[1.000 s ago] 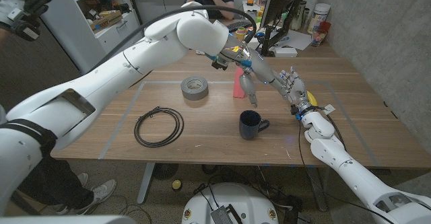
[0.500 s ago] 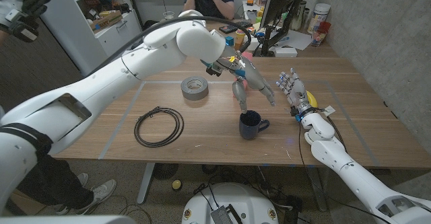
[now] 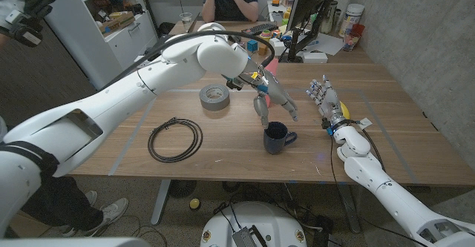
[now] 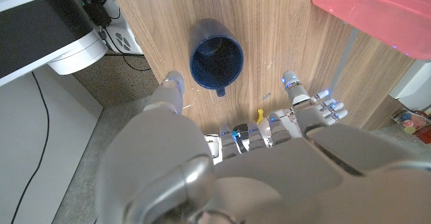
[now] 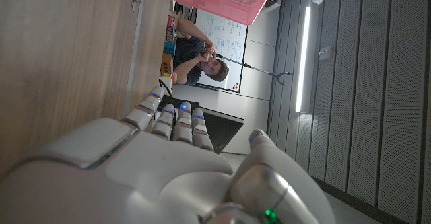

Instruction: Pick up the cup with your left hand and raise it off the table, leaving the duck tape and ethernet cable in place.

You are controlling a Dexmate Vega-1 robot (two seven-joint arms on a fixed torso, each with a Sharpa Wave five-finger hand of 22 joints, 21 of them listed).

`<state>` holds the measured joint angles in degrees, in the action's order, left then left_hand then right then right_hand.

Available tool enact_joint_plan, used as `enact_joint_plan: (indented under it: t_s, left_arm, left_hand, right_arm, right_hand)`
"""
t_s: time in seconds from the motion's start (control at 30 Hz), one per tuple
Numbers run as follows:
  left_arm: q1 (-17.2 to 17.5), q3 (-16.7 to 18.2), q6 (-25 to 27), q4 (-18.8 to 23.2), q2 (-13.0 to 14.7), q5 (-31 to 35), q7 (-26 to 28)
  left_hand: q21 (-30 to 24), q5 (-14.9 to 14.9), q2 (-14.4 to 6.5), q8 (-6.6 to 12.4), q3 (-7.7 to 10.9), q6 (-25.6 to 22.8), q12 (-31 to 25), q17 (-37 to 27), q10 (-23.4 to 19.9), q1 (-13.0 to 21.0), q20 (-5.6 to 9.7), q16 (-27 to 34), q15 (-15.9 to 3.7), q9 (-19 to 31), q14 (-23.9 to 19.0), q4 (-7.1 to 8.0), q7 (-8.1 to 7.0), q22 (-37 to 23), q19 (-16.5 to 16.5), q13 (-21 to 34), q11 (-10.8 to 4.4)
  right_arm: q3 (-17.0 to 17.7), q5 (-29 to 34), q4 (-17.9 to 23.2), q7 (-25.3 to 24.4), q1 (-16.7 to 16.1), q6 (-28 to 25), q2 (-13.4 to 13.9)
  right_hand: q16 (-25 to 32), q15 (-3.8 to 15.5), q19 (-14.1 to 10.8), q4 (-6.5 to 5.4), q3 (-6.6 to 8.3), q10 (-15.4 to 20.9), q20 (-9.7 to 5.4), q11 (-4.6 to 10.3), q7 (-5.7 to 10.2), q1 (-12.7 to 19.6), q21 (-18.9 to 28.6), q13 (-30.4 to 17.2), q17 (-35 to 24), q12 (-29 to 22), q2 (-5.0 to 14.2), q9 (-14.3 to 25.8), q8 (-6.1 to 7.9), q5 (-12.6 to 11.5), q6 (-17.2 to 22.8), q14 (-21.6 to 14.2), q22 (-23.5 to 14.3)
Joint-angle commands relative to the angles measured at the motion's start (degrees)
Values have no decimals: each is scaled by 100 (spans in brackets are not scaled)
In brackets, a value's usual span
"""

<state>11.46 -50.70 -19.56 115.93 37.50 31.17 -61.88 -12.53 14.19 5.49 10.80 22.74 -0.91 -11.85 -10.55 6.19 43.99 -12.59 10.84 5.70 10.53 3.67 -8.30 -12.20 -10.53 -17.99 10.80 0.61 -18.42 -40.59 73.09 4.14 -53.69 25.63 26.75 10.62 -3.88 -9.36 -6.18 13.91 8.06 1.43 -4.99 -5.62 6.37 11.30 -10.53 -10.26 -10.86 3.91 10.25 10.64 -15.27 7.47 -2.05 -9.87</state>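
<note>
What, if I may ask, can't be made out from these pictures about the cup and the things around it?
- Cup: whether anything is inside; its interior is dark in the left wrist view.
- Pink object: the left robot hand covers most of it in the head view; the left wrist view's edge cuts it off.
- Ethernet cable: connectors too small.

The left hand [image 3: 271,99] descends from beside the pink box [image 3: 270,67] to directly above the cup [image 3: 276,137], fingers [image 3: 260,106] spread.
</note>
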Motion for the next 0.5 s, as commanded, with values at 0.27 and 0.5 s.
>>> enact_joint_plan:
  t_s: [0.27, 0.5]
  left_arm:
    - [145, -34, -363, -393, -122, 191, 269]
    - [101, -118, -471, -661, -206, 76, 236]
  left_hand:
    - [4, 40, 148, -20, -170, 80, -15, -12, 24, -13, 5, 37, -66, 18, -71, 25, -29, -21, -101, 35, -45]
    - [-7, 65, 196, -21, -248, 112, -14, -15, 44, -27, 4, 35, -74, 19, -79, 44, -27, -25, -160, 38, -57]
  right_arm:
    - [-9, 99, -86, -62, 52, 77, -5]
    - [-46, 162, -131, -116, 106, 41, -14]
  right_hand:
    - [34, -55, -19, 10, -47, 34, 24, 67, 53, -1, 5, -19, -19, -24, -67, 19, 28, -37, 20, -31, -18]
    - [35, -63, -11, 14, -65, 42, 30, 63, 65, -11, 2, -19, -18, -25, -91, 19, 31, -44, 27, -39, -18]
